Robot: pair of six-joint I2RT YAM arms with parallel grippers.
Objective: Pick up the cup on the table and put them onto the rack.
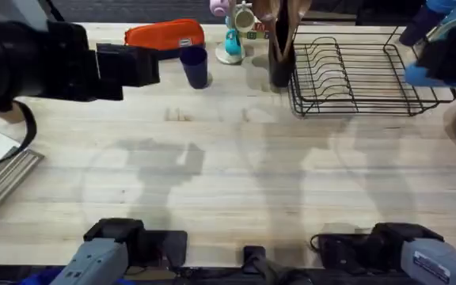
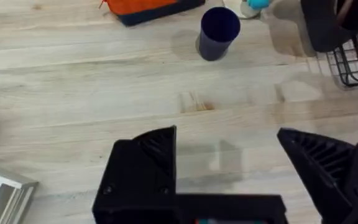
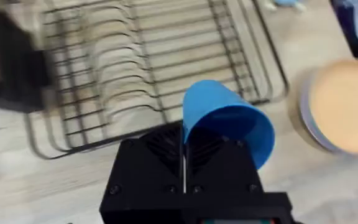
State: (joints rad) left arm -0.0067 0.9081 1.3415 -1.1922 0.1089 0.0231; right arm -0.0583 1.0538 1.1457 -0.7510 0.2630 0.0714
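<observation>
Cup (image 1: 195,66) left of rack (image 1: 362,75), apart.

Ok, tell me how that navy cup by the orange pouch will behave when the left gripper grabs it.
The navy cup stands upright and looks empty, so it is probably light. Its smooth tapered wall may slip upward in a loose squeeze. It is tall for its base, so a bump from the open left gripper could tip it and let it roll.

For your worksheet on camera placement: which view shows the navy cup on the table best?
The left wrist view: the navy cup stands upright on bare wood, rim and wall clear. Overhead shows it smaller, beside the orange pouch. The right wrist view faces the rack.
</observation>
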